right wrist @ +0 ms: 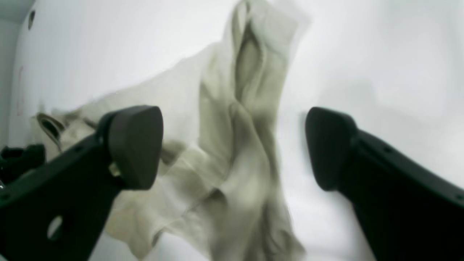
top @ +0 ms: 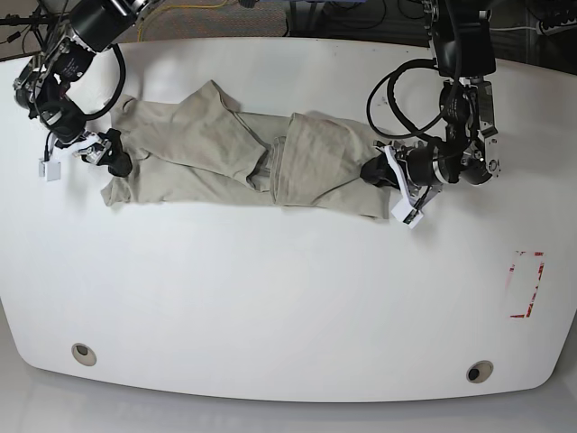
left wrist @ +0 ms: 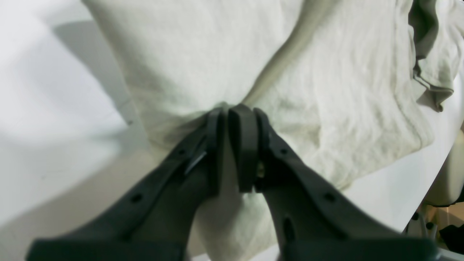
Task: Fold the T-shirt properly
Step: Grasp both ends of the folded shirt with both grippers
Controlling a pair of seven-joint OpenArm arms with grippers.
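Observation:
The light khaki T-shirt [top: 243, 153] lies crumpled and stretched sideways across the far half of the white table [top: 270, 298]. In the left wrist view my left gripper [left wrist: 235, 112] is shut on a pinch of the T-shirt [left wrist: 326, 90] at its right-hand edge, seen in the base view as the gripper on the right. My right gripper [right wrist: 232, 145] stands open, its black fingers [right wrist: 136, 145] on either side of a bunched ridge of the T-shirt [right wrist: 239, 145]. In the base view the right gripper [top: 110, 155] is at the shirt's left end.
A red rectangle outline [top: 526, 285] is marked near the table's right edge. Two round holes [top: 83, 353] sit along the near edge. Cables and dark equipment lie beyond the far edge.

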